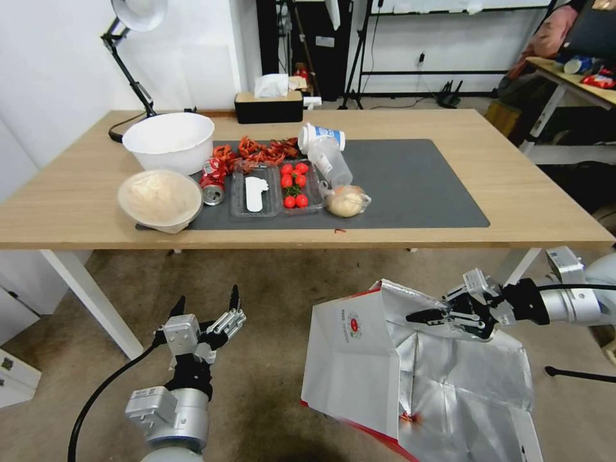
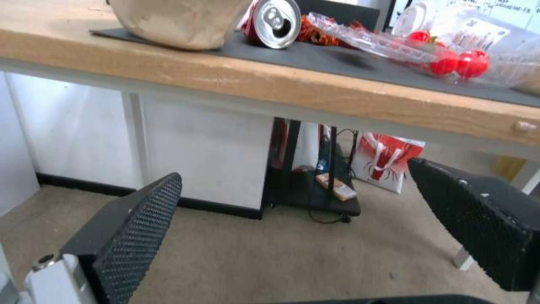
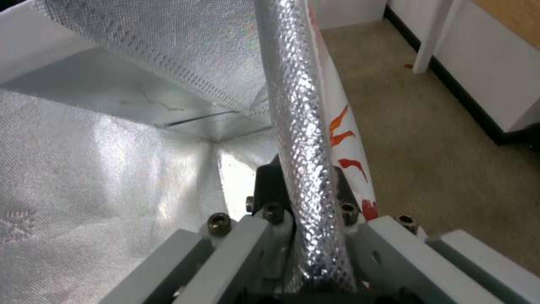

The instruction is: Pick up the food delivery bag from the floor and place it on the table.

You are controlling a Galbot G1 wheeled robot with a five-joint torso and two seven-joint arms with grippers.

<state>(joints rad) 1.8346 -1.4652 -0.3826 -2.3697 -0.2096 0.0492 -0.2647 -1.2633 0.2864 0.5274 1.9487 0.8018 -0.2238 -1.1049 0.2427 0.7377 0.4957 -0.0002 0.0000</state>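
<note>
Food delivery bag (image 1: 359, 359) in right hand (image 1: 417, 316)

The table (image 1: 500, 192) is stretching wide, light wood, a dark grey mat (image 1: 410, 186) lying at its centre. At nine o'clock on the mat a white bowl (image 1: 169, 140) is sitting, a covered bowl (image 1: 160, 199) just nearer. Above the carpet floor (image 1: 269, 308), the food delivery bag (image 1: 359, 359) is hanging at five o'clock.

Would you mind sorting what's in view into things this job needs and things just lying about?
Job: food delivery bag, pinched by the right gripper; table; floor.
Lying about: white bowl, can, tomatoes, tissue box, lamp.
</note>
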